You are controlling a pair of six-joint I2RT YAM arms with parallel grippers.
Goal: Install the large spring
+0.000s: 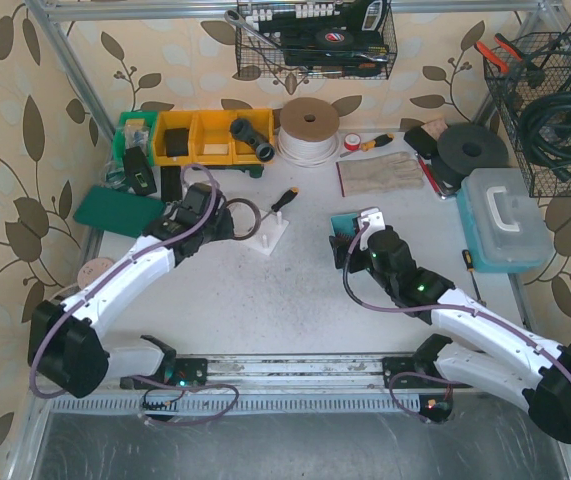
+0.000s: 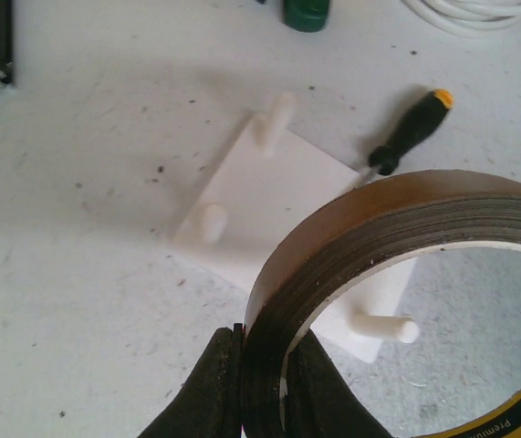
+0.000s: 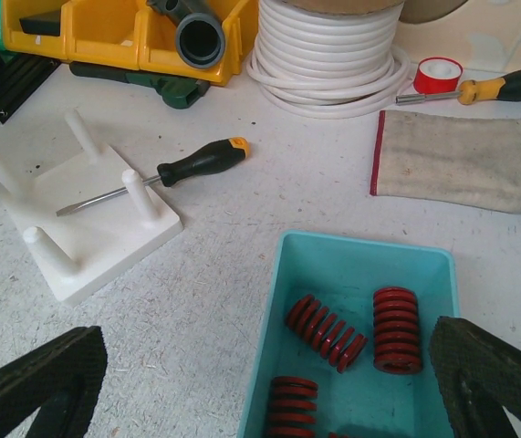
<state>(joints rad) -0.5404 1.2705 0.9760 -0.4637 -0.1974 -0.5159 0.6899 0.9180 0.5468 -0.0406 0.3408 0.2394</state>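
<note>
Now I'm judging large spring stiff, roll-prone; favouring mid-coil grip. Right gripper gaping, left gripper clamping tape roll.

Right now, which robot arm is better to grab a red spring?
The right arm. Its open right gripper hangs over the teal bin holding the red springs. The left gripper is shut on a roll of tape near the white peg board, so it is busy.

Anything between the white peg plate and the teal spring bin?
Bare tabletop in the right wrist view between the white four-peg plastic plate and the teal plastic bin holding red coil springs. The black-handled screwdriver lies farther back, shaft across the plate.
</note>
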